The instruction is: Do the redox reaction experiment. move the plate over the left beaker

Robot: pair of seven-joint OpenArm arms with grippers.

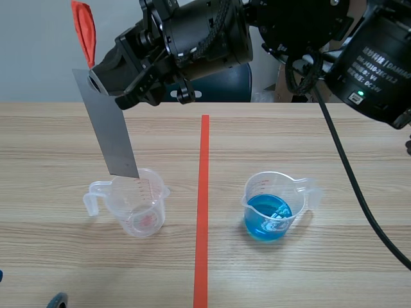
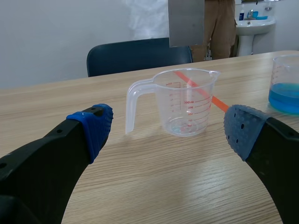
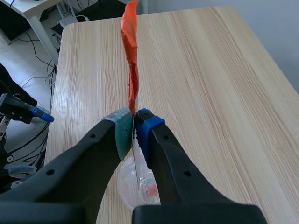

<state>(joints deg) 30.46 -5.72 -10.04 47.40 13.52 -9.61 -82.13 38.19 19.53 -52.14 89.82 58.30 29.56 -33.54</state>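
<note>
The right gripper point(image 3: 134, 122) is clamping the grey plate point(image 1: 110, 131), which is hanging tilted above the left beaker point(image 1: 140, 208) near the bench's point(image 1: 289, 141) left edge. The left gripper point(image 2: 167, 127) is sitting released, fingers spread, facing that beaker.

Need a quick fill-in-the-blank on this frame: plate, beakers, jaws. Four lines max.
1. The grey plate is clamped in the jaws of the ___ arm.
2. Its lower end hangs over the beaker on the ___ of the tape line.
3. The other beaker holds ___ liquid.
4. The left arm's jaws stand ___, gripping nothing.

Missing words: right, left, blue, open.
</note>
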